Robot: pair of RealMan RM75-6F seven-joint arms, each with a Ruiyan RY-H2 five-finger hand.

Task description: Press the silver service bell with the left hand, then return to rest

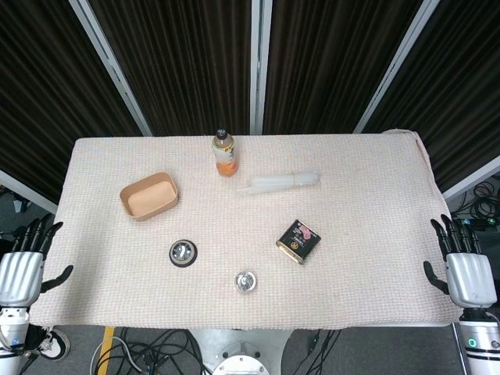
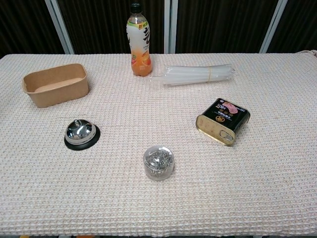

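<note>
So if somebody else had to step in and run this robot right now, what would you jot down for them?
Left hand: open, holding nothing, off the table's left edge.
Right hand: open, holding nothing, off the right edge.
Silver service bell: upright on the cloth, in front of the brown paper tray, nothing touching it.
Done: left hand looks back at rest.
Left: these pictures cannot confirm the bell was pressed; otherwise nothing.

A table (image 2: 277, 198) covered with a cream waffle-weave cloth was pictured holding a brown paper tray (image 2: 55, 84), an upright orange drink bottle (image 2: 138, 42), a bundle of clear straws (image 2: 195, 75), a black-and-gold tin (image 2: 223, 121) and a round clear box of clips (image 2: 158, 162).
</note>
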